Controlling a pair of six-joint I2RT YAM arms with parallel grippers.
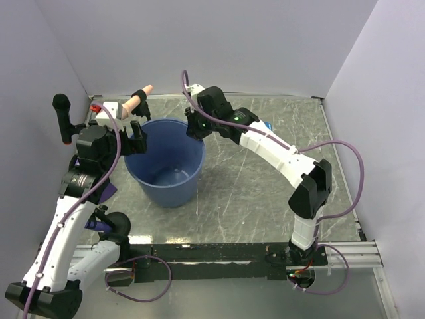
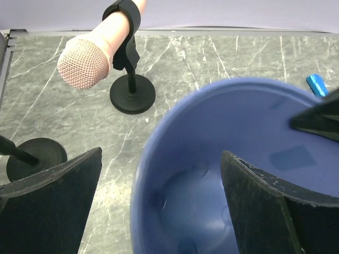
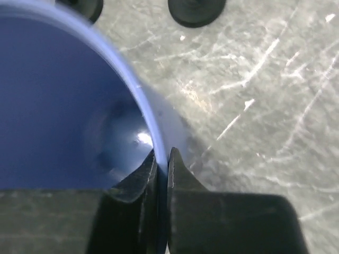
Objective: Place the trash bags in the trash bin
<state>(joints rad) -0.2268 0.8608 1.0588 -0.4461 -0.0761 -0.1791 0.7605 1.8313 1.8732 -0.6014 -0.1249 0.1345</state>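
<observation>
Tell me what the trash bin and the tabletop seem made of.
The trash bin looks like rigid moulded plastic, medium blue, semi-glossy: a soft highlight sits on its inner floor. The tabletop is a smooth grey-green marble-look surface with white veins; real stone or printed laminate, I cannot tell.

Round blue trash bin stands upright; small bright-blue trash bag lies outside near its rim
</observation>
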